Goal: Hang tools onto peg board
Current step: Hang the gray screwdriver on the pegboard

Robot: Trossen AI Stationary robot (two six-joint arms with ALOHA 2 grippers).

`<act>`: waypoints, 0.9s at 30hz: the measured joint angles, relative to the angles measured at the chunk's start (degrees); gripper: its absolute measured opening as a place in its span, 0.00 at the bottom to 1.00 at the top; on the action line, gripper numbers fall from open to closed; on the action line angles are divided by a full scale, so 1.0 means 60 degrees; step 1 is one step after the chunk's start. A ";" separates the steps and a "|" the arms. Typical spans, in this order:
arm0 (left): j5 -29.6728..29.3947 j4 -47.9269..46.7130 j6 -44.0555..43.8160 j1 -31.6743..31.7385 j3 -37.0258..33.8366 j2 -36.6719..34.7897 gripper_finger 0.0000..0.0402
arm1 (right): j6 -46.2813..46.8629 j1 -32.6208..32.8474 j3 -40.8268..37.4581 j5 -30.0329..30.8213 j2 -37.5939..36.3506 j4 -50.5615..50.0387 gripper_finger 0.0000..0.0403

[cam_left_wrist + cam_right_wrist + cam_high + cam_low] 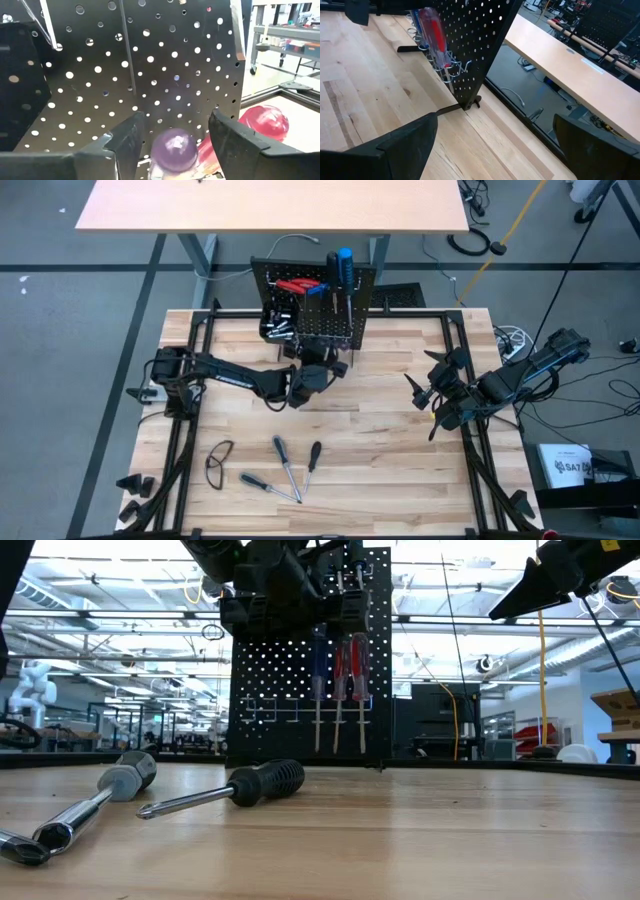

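Left hand point(322, 366) spread open at the peg board point(335, 330), fingers either side of a purple-handled screwdriver point(174, 148).

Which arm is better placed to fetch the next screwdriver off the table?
Probably the right: its end effector hangs open and free, while the left end effector is at the peg board. The screwdrivers lie between both.

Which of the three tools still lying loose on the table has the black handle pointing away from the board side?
None clearly; two have black handles toward the peg board. The left one lies crosswise, handle toward the safety glasses.
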 joint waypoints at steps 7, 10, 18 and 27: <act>-0.0353 0.0007 0.1039 -0.0557 0.0000 -0.0018 0.56 | 0.0109 0.0000 0.0000 0.0109 0.0000 -0.0013 0.97; -0.0551 -0.0023 0.1051 -0.0818 0.0000 -0.0110 0.56 | 0.0249 -0.0001 0.0000 0.0273 0.0000 -0.0031 0.97; 0.1172 -0.1617 0.0009 -0.1854 0.0000 -0.0756 0.56 | 0.0265 -0.0004 0.0000 -0.0167 -0.0004 0.0011 0.97; 0.6498 -0.6694 -0.5332 -0.2597 0.0000 -0.1743 0.56 | 0.0262 0.0000 0.0000 -0.1131 0.0101 0.0664 0.97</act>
